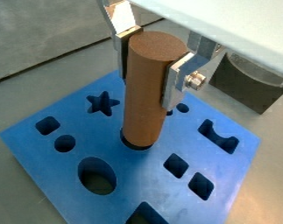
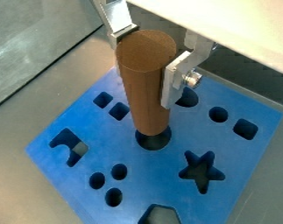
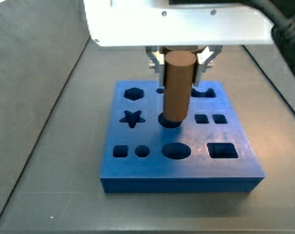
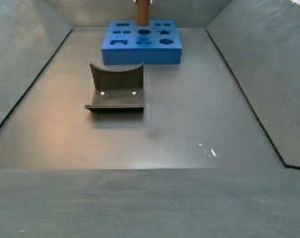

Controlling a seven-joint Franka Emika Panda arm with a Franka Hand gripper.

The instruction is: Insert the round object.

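The round object, a brown wood-like peg (image 1: 144, 96), stands upright with its lower end just above the middle round hole of the blue block (image 1: 167, 144). It shows in both wrist views (image 2: 141, 87) and both side views (image 3: 175, 87) (image 4: 142, 9). My gripper (image 1: 152, 61) is above the block, its silver fingers (image 1: 179, 79) pressed on either side of the peg's upper part, so it is shut on the peg. The gripper also shows in a wrist view (image 2: 150, 57) and in a side view (image 3: 176, 62). The block (image 2: 109, 144) (image 3: 174, 178) has several other shaped holes, among them a star (image 3: 132, 118).
The dark fixture (image 4: 115, 88) stands on the grey floor in front of the blue block (image 4: 142, 56), and shows behind the block in a wrist view (image 1: 251, 77). Sloping grey walls enclose the floor on both sides.
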